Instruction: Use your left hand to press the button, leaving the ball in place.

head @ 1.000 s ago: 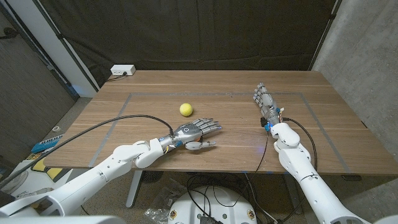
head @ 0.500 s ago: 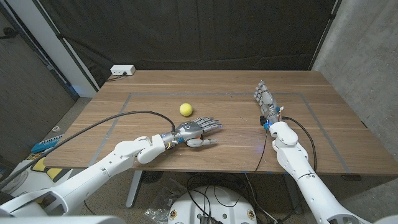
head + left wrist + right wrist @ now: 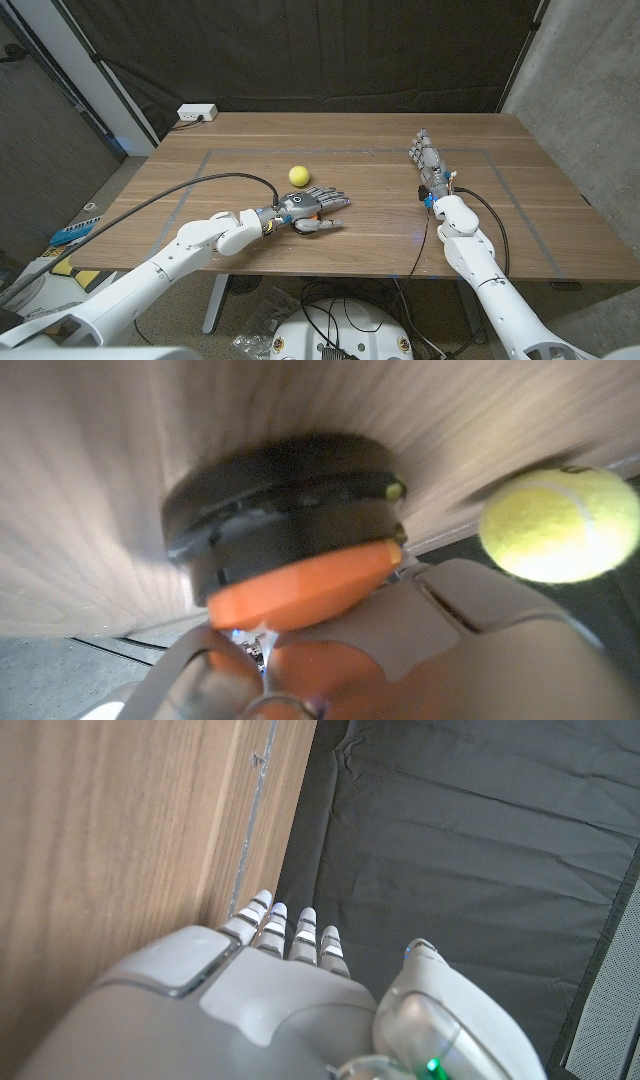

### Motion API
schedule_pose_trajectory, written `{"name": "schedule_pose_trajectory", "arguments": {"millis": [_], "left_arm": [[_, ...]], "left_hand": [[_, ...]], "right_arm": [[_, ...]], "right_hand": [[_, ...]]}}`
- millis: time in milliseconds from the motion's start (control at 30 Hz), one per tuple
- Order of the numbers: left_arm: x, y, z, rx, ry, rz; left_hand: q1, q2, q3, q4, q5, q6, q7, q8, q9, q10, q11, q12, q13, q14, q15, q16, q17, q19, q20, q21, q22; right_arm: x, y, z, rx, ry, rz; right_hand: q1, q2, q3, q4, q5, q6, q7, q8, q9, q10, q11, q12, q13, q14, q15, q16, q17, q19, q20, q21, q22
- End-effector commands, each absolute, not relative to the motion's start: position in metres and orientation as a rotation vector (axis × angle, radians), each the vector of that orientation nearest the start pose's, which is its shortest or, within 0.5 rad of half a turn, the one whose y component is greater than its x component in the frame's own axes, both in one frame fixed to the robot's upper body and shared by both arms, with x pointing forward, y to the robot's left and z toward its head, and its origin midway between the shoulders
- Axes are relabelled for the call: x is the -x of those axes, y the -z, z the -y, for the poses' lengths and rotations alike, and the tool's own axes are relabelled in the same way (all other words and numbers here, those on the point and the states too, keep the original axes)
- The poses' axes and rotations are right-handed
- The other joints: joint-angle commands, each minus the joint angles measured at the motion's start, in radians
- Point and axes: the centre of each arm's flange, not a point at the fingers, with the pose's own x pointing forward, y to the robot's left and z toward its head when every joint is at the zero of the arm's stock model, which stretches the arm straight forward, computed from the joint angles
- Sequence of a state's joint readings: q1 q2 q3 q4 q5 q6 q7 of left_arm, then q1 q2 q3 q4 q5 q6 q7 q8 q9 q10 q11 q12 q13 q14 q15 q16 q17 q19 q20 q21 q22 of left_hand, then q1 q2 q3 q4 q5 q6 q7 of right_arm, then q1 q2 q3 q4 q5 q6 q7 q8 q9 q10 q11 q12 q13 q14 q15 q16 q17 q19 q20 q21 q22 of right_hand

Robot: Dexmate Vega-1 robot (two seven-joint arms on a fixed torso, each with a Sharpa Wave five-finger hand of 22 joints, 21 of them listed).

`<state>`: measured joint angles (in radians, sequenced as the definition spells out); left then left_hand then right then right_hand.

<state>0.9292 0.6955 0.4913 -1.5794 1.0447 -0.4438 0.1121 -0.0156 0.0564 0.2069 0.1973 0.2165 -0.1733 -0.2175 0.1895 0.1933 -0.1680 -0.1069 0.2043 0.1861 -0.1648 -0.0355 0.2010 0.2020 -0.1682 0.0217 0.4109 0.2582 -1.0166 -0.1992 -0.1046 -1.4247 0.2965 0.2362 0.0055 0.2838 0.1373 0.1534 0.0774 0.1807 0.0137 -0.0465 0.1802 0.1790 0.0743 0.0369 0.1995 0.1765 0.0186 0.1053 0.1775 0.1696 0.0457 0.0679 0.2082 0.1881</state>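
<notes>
Overhead first: left hand [image 3: 306, 207] palm-down over mid-table, fingers [image 3: 333, 199] slightly spread, covering the button; yellow ball [image 3: 298, 175] just beyond the knuckles, apart from them. Right hand [image 3: 424, 156] well off to the side, on edge, fingers straight and pressed together. Next, left wrist: orange button [image 3: 305, 585] on black base [image 3: 280, 500] right against the palm, ball [image 3: 558, 525] beside. Lastly, right wrist: fingers [image 3: 288, 933] together, extended along the wooden table [image 3: 110, 840].

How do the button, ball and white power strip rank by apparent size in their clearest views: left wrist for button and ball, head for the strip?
1. button, but it sits right at the left wrist lens, so nearness inflates it.
2. ball.
3. power strip in the head view, far off at the table's back edge.
</notes>
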Motion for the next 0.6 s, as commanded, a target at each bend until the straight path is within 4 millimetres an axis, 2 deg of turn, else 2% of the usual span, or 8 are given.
{"name": "schedule_pose_trajectory", "arguments": {"millis": [33,600], "left_arm": [[-0.559,0.048,-0.181,-1.634,0.115,1.143],[-0.544,0.025,-0.193,-1.523,0.028,1.19]], "left_hand": [[0.001,0.096,-0.005,-0.001,0.004,-0.453,-0.001,0.011,0.003,-0.439,-0.001,0.01,0.003,-0.448,-0.006,0.009,0.001,-0.465,0.006,0.009,0.002],[0.007,0.102,-0.012,-0.005,0.009,-0.416,-0.003,0.019,0.001,-0.395,-0.004,0.022,0.001,-0.414,-0.003,0.015,-0.004,-0.428,0.011,0.026,0.001]], "right_arm": [[-0.629,0.063,0.258,-0.086,-0.085,0.626],[-0.625,0.065,0.257,-0.089,-0.081,0.627]], "right_hand": [[-0.009,-0.003,0.006,-0.002,0.005,-0.004,-0.003,0.002,0.004,0.0,0.001,-0.001,0.004,0.004,0.003,0.002,0.003,-0.001,0.006,0.004,0.005],[-0.012,-0.005,0.006,-0.003,0.005,-0.005,-0.003,0.004,0.004,0.0,0.001,0.0,0.004,0.004,0.003,0.001,0.002,-0.001,0.006,0.004,0.005]]}}
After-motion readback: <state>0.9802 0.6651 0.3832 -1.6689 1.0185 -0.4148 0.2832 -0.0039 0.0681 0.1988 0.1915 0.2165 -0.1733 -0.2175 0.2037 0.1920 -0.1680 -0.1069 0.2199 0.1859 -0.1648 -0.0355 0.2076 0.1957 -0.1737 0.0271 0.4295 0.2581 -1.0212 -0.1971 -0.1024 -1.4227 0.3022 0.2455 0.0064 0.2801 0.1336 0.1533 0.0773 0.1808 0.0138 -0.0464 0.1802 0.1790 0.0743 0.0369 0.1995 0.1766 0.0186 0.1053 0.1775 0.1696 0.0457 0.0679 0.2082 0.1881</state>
